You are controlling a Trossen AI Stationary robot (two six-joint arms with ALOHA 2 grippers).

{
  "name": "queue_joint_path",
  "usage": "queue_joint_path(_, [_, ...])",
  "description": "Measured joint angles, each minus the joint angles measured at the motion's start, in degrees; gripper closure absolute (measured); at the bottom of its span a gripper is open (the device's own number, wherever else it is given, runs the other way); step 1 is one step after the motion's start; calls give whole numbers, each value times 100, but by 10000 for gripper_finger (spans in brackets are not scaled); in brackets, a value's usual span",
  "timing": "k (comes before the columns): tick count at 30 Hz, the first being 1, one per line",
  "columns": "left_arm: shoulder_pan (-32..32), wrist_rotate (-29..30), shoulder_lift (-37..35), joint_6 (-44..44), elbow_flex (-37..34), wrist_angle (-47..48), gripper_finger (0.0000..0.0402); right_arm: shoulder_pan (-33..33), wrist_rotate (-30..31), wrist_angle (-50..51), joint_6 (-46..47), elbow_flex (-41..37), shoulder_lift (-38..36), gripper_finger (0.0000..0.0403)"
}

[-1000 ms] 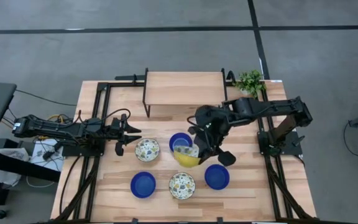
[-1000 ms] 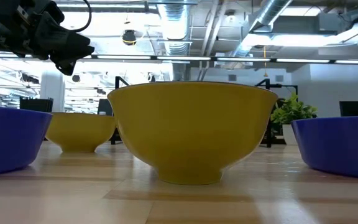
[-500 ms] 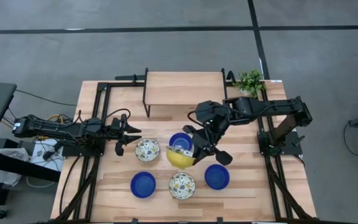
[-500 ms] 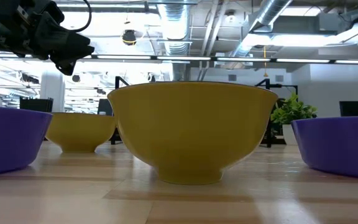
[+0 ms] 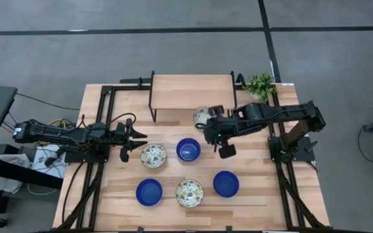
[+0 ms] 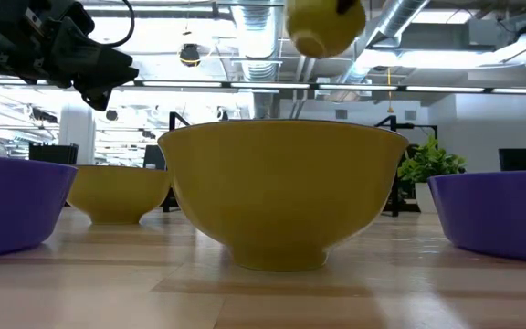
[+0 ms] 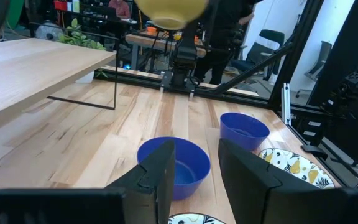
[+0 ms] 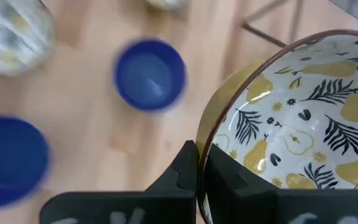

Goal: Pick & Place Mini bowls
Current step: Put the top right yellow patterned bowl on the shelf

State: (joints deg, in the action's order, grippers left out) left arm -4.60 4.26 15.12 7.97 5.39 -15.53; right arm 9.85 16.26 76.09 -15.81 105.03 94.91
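Pale wooden planks form the table point(image 5: 251, 194), ringed by a black frame, with a raised wooden shelf point(image 5: 192, 91) at its back and a small plant point(image 5: 261, 83) at the shelf's right end. Taking the shelf as landmark and going left to right: the left gripper point(image 5: 129, 146) is held well out in front of the shelf's left end, just left of a patterned bowl point(image 5: 153, 155), its fingers point(image 7: 160, 171) parted with nothing between them. Farther from the shelf a blue bowl point(image 5: 149, 191) is seen, then a second patterned bowl point(image 5: 190, 193), then another blue bowl point(image 5: 226, 184). Between that row and the shelf, a third blue bowl point(image 5: 188, 149) is set just right of the first patterned one. Off the shelf's right front corner, the right gripper point(image 5: 214, 123) is raised above the table, and a third patterned bowl point(image 5: 201, 116), yellow outside, is pinched by its rim between closed fingers point(image 8: 188, 163), tilted, with its pear-and-leaf inside facing the wrist camera.
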Motion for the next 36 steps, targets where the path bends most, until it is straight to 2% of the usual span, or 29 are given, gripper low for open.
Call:
queue_joint_path(5, [-2,1,0,0,0,0,279,-258,589,184,-643,0,0,403])
queue_joint_path(12, [-2,1,1,0,0,0,279,-915,675,138,-1656,0,0,403])
queue_joint_path(16, [-2,1,1,0,-2,0,279,-1300,829,64,-1917,0,0,403])
queue_joint_path(23, [-2,1,0,0,-2,0,279,-1982,772,-140,-2027,0,0,403])
queue_joint_path(29, [-2,0,1,0,-1,0,279,-2537,174,-175,-2657,0,17,403])
queue_joint_path(36, [-2,0,1,0,-2,1,279,-3007,33,-240,-2759,6,283,403])
